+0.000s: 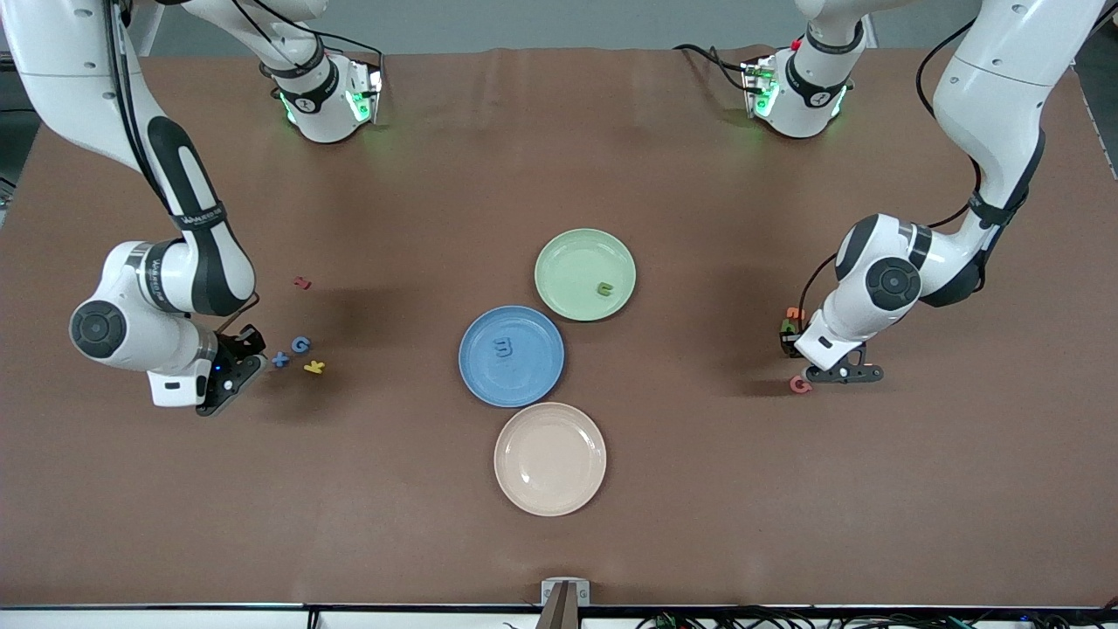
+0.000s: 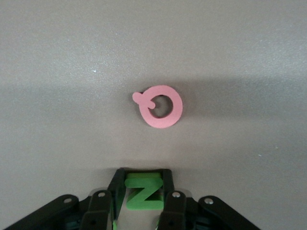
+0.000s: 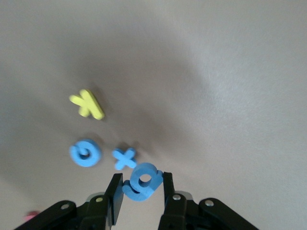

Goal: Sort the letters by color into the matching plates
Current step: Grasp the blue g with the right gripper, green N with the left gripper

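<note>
The left claw (image 2: 141,203) is clamped on a green letter (image 2: 142,192) at its end of the table (image 1: 559,157); the right claw (image 3: 139,201) grips a blue letter (image 3: 141,182) at its end. One letter already lies in each of the blue plate (image 1: 511,384) and green plate (image 1: 568,253); loose blue ones remain.

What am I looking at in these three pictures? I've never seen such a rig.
Two white robot arms work at a brown table. The big picture looks down from across the table; the other two come from cameras on each wrist. The left hand is shut on a green letter, with a pink letter lying beside it. The right hand is shut on a blue letter, over a blue cross, a blue G and a yellow letter. Mid-table sit a blue plate, a green plate and a beige plate.
</note>
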